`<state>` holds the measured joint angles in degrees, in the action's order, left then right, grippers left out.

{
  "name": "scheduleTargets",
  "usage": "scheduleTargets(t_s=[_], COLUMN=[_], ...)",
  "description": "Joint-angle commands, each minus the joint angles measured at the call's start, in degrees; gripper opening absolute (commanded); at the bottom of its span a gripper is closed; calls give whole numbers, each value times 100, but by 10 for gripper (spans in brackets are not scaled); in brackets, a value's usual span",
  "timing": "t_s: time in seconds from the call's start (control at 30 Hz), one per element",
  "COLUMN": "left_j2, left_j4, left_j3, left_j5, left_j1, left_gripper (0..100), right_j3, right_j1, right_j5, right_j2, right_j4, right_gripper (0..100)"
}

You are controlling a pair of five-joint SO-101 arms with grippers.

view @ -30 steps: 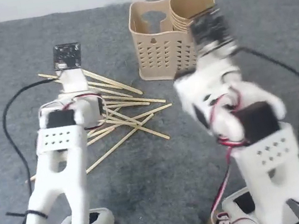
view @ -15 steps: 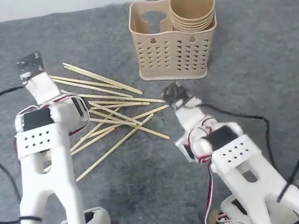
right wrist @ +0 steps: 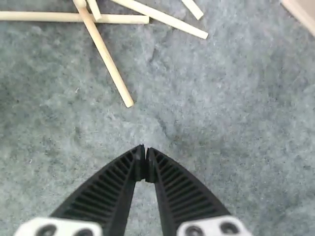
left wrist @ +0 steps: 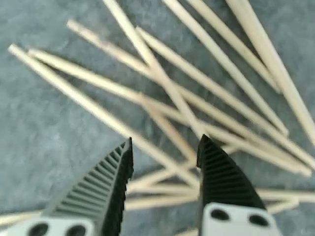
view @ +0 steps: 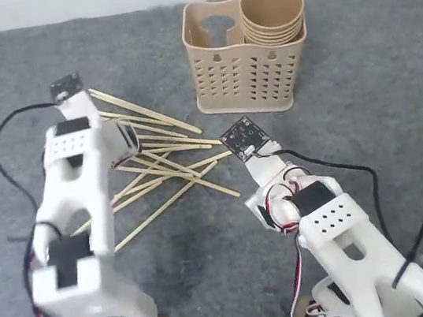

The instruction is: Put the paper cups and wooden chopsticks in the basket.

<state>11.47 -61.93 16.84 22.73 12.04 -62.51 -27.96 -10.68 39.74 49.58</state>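
Observation:
Several wooden chopsticks lie crossed in a loose pile on the grey carpet, left of centre. A stack of paper cups stands inside the beige basket at the back. My left gripper hangs open just above the chopsticks, its fingers on either side of a few sticks. The left arm stands over the pile's left part. My right gripper is shut on nothing, low over bare carpet, with chopstick ends just ahead of its tips.
The right arm sits to the right of the pile, at the front right of the table. Black cables trail from both arms. Open carpet lies to the right of the basket and along the front.
The right arm has swung down from the basket to the carpet near the pile's right end. The left arm has come down over the chopsticks.

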Motion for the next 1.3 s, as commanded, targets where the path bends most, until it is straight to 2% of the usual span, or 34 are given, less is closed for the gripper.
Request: scheduleTargets(t_s=[0.0, 0.17, 0.43, 0.5, 0.63, 0.83, 1.07, 1.27], left_j2=[853, 1591, 1890, 1899, 1908, 1899, 1662, 466], left_j4=[123, 97, -343, -457, -607, -809, -818, -1108], left_j3=[-1068, -1727, -2132, -2132, -2097, -2026, -1938, -1912], left_j5=[193, 202, 334, 369, 369, 369, 360, 325], left_j1=[-44, -53, -123, -132, -141, -141, -149, -114], left_gripper=[203, 203, 201, 165, 10, 12, 12, 12], right_j3=[26, 26, 35, 35, 35, 35, 35, 26], right_j1=[-22, -31, -31, -31, -22, -22, -22, -22], right_j5=[-105, -105, -105, -105, -105, -105, -105, -105], right_j2=[207, 207, 207, 207, 207, 207, 207, 207], right_j4=[-84, -84, -84, -84, -92, -101, -110, -119], right_gripper=[8, 8, 8, 8, 8, 8, 8, 8])
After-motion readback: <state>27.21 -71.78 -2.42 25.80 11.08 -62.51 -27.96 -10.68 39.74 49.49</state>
